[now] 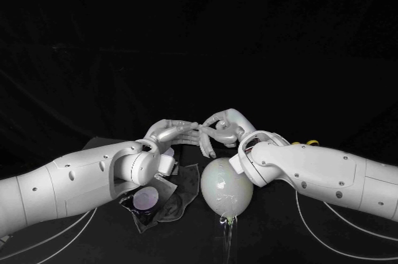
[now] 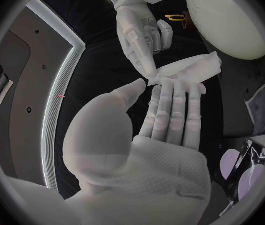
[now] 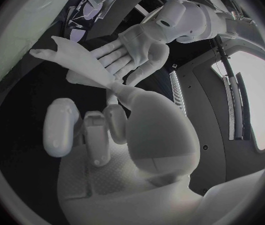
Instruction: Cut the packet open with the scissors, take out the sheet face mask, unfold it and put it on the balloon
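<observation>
The folded white sheet mask [image 2: 192, 67] lies across the outstretched fingers of my left hand [image 2: 170, 115], whose thumb is held open just off its near end. My right hand [image 2: 139, 35] reaches in from the opposite side and pinches that same end of the mask [image 3: 64, 55] with its fingertips, its other fingers curled in. In the head view both hands, left [image 1: 170, 132] and right [image 1: 225, 126], meet just above the pale balloon [image 1: 225, 189], which stands on the table between the arms. The cut dark packet [image 1: 153, 198] lies under my left forearm. The scissors' yellow handles [image 1: 311, 142] peek out behind my right arm.
The balloon [image 2: 232, 20] sits close below the hands. The packet [image 2: 245, 165] and a clear flap of it spread out to the balloon's left. White cables [image 1: 332, 229] trail over the black table by the right arm.
</observation>
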